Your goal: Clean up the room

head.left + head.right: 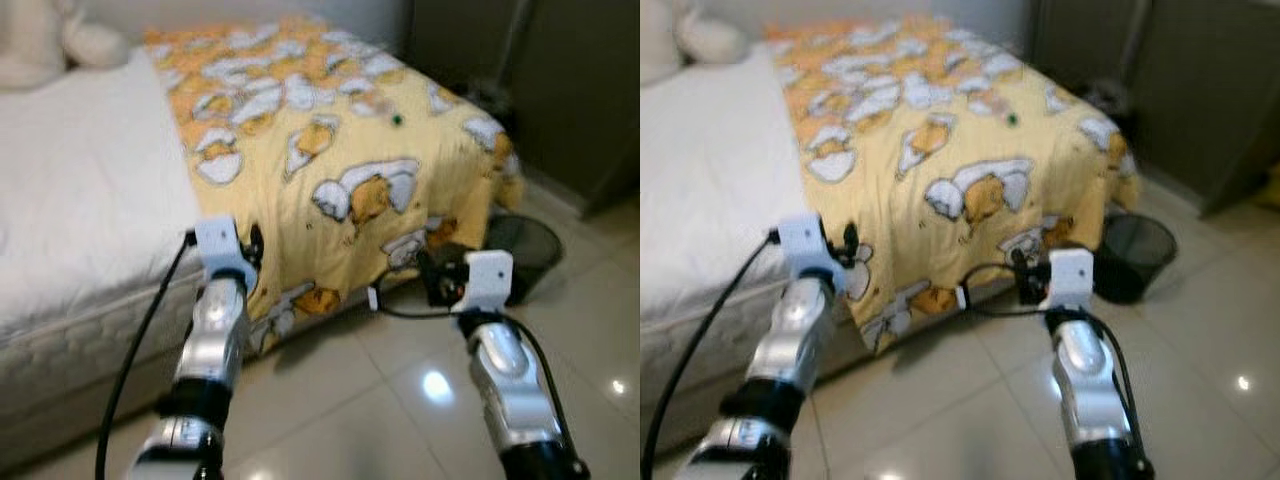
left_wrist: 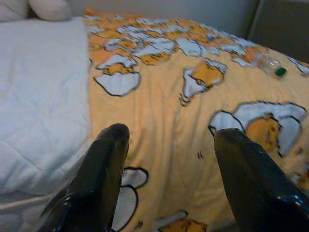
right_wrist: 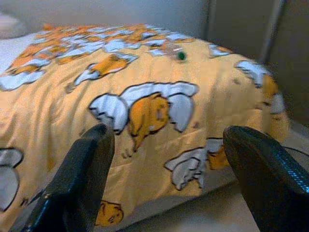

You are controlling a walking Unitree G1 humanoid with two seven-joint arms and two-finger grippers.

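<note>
- The robot faces a bed (image 1: pixel 90 200) with a white quilted side and a yellow cartoon-print blanket (image 1: pixel 330 150) that drapes over its foot end down to the tiled floor (image 1: pixel 380 400)
- A small clear plastic bottle with a green cap (image 2: pixel 271 65) lies on the blanket, toward the far side of the bed and well apart from both arms; it looks like the piece of clutter to clear
- A dark mesh wastebasket (image 1: pixel 525 250) stands on the floor just beside the bed's corner, on the robot's right
- The left claw (image 2: pixel 171 159) is released, its two black fingers spread wide and holding nothing, pointed at the blanket near the seam with the white bedding
- The right claw (image 3: pixel 169 159) is also released and empty, aimed at the blanket's end with the bottle ahead of it in the distance
- Judged from this, the step in hand is the approach: both arms are raised and ready, but nothing has been grasped yet
- The next move likely calls for stepping closer to the bed and reaching far across the blanket to the bottle, with the right arm the better placed, then carrying it to the wastebasket
- The soft, rumpled blanket may let the bottle roll as a claw closes on it
</note>
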